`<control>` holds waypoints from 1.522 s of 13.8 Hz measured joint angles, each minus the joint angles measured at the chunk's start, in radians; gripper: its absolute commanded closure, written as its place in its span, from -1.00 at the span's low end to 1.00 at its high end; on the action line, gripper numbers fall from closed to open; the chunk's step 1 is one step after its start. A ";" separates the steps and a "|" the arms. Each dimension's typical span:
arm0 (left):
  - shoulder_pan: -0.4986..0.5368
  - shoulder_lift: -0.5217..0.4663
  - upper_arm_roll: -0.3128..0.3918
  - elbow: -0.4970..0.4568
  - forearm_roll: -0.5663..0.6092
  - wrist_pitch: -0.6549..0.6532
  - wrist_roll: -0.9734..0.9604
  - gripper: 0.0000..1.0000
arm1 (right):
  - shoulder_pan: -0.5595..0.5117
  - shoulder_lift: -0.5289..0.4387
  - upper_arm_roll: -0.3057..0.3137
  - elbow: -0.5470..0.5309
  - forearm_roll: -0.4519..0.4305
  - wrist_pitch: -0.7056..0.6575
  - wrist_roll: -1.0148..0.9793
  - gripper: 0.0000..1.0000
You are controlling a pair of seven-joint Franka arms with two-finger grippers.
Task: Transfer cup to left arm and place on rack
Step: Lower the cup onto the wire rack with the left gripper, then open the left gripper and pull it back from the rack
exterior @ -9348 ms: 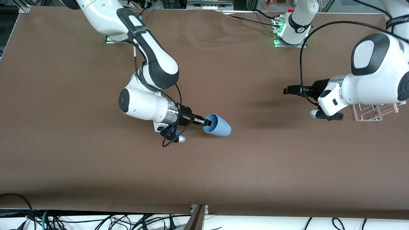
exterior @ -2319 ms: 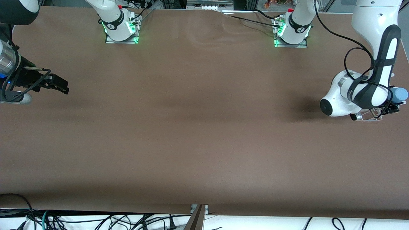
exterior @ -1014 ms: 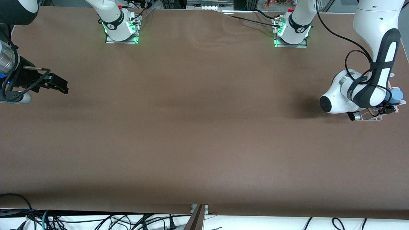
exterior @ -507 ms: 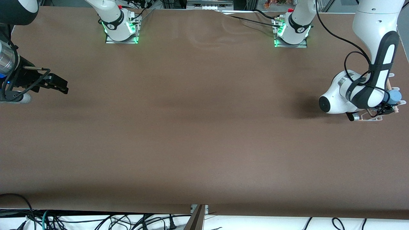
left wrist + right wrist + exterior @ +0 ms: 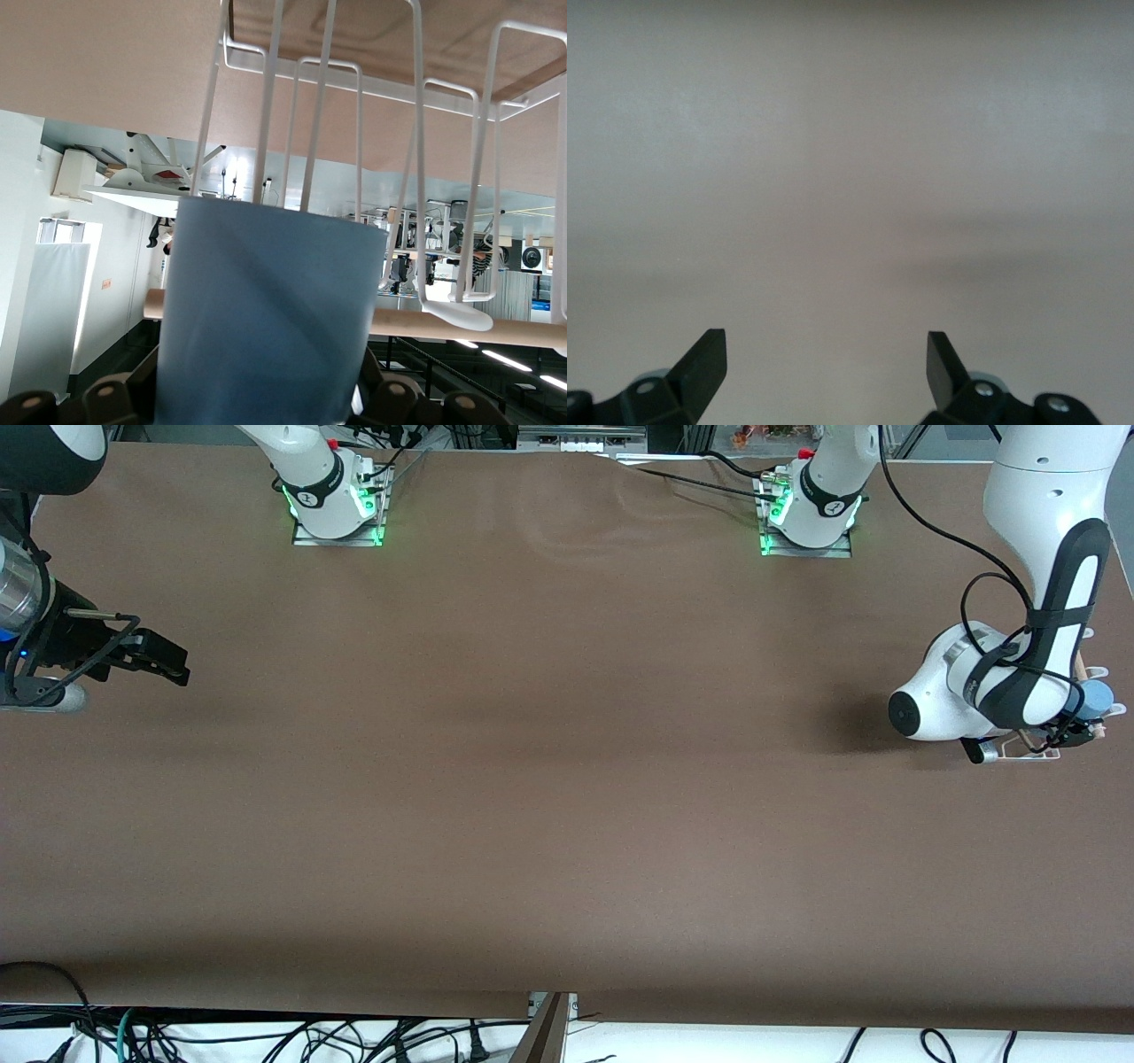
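Since the earliest picture, where the right arm held the cup over the middle of the worktop, the cup [image 5: 1099, 697] has passed to the left arm and travelled to the rack [image 5: 1028, 754] at the left arm's end of the worktop [image 5: 549, 779]; over the last second it has only shifted a little over the rack. The left claw [image 5: 1075, 733] is closed on the light-blue cup [image 5: 266, 310], its black fingers [image 5: 111, 396] pressing the cup's sides in the left wrist view. In that view the rack's white wire pegs [image 5: 314, 133] and its light wooden dowel [image 5: 443, 323] sit just past the cup, very close to it. The right claw [image 5: 164, 661] waits over the right arm's end of the worktop, its fingers [image 5: 700, 367] spread wide with nothing between them. By these pictures the handover looks done and the cup has been brought to the rack; what seems left is to seat it on the pegs, let go and draw the arm away. Whether the cup already touches a peg or the dowel cannot be told. From the front camera the left arm's white wrist covers most of the rack and the claw, so only the cup's end and a corner of the frame show, near the picture's edge.
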 measured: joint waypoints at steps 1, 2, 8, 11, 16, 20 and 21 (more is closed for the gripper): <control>-0.001 0.000 0.000 0.000 0.000 0.000 0.000 -1.00 | 0.000 0.000 0.000 0.000 0.000 0.000 0.000 -1.00; -0.001 0.000 -0.001 0.001 0.001 0.000 0.000 -1.00 | 0.000 0.000 0.000 0.000 0.000 0.000 0.000 -1.00; -0.003 -0.003 -0.003 0.022 0.002 -0.004 0.000 -1.00 | 0.000 0.000 0.000 0.000 0.000 0.000 0.000 -1.00; -0.003 -0.014 -0.004 0.077 -0.024 -0.014 -0.006 -1.00 | -0.001 0.000 0.000 0.000 0.000 0.000 0.000 -1.00; -0.009 -0.044 -0.014 0.290 -0.408 -0.065 -0.008 -1.00 | -0.005 0.000 0.000 0.000 0.000 0.000 0.000 -1.00; -0.022 -0.049 -0.024 0.423 -0.756 -0.106 -0.014 -1.00 | -0.009 0.000 0.000 0.000 0.000 0.000 -0.001 -1.00; -0.023 -0.049 -0.026 0.454 -0.846 -0.120 -0.022 -1.00 | -0.009 0.000 0.000 0.000 0.000 0.000 -0.004 -1.00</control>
